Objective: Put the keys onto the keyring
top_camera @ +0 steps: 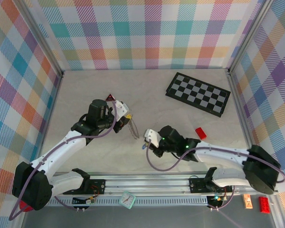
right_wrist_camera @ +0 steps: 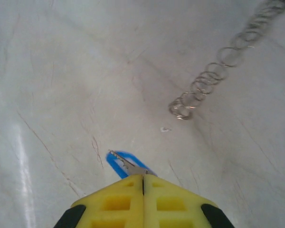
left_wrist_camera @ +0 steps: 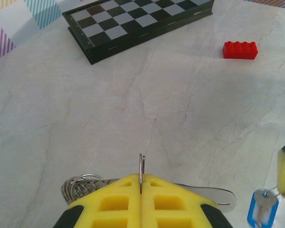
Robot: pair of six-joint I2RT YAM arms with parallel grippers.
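Clearly the left fingers [left_wrist_camera: 141,190] are pinched shut on the keyring [left_wrist_camera: 141,166], which stands thin edge up and dangles below them. Just beside it (toward the robot's right), the right fingers [right_wrist_camera: 143,183] are clamped on a blue-headed key [right_wrist_camera: 125,161], the nearer arm for threading.

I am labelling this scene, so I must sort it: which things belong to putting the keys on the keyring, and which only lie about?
For the job: keyring, pinched in the left gripper; chain of small rings by it; blue-headed key, held by the right gripper.
Lying about: chessboard; red brick; red-and-black triangle; small teal clock.
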